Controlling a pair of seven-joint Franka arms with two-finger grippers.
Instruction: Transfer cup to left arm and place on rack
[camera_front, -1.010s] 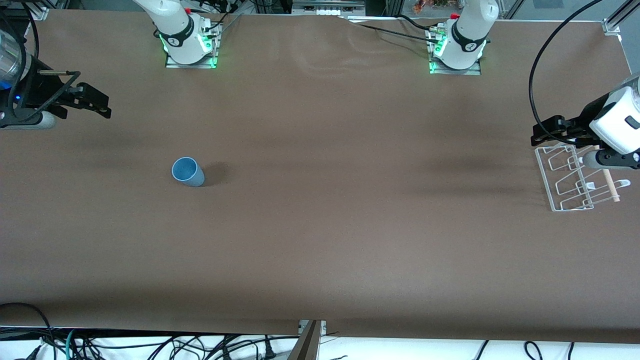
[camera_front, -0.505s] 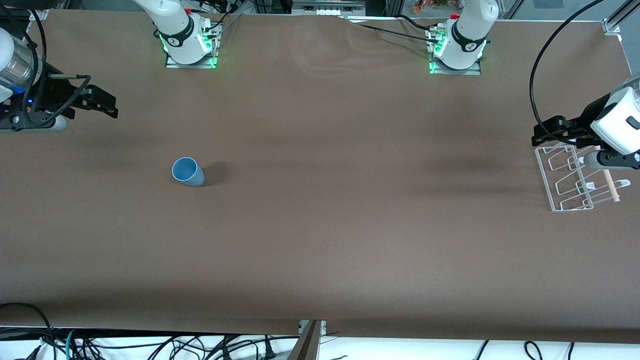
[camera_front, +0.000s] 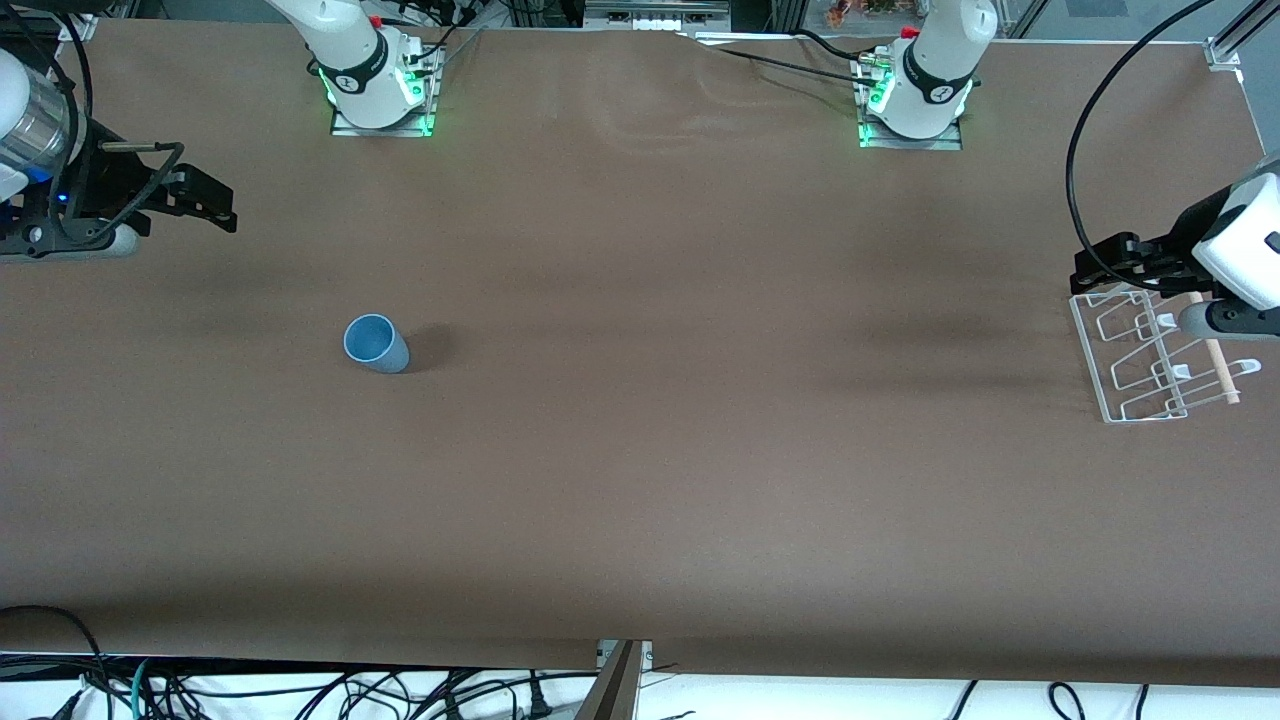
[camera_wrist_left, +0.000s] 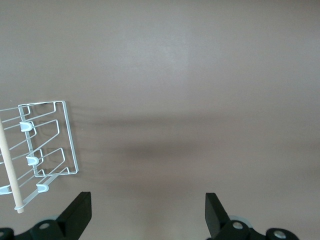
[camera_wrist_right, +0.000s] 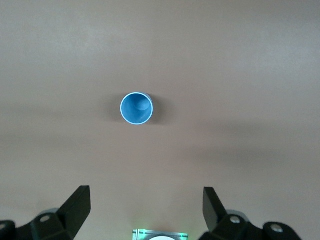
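The light-blue cup (camera_front: 376, 343) stands upright on the brown table toward the right arm's end; the right wrist view looks down into it (camera_wrist_right: 136, 108). My right gripper (camera_front: 208, 205) hangs open and empty in the air at that end of the table, well apart from the cup. The white wire rack (camera_front: 1150, 355) with its wooden dowel sits at the left arm's end and shows in the left wrist view (camera_wrist_left: 42, 150). My left gripper (camera_front: 1115, 258) is open and empty, high in the air and not over the rack.
The two arm bases (camera_front: 380, 95) (camera_front: 915, 105) stand at the table's edge farthest from the front camera. A black cable (camera_front: 1075, 150) loops above the left gripper. Cables lie past the table's edge nearest the front camera.
The right gripper shifted a little toward the middle of the table, then held. The left gripper drifted slightly toward its end of the table. The cup and rack have not moved.
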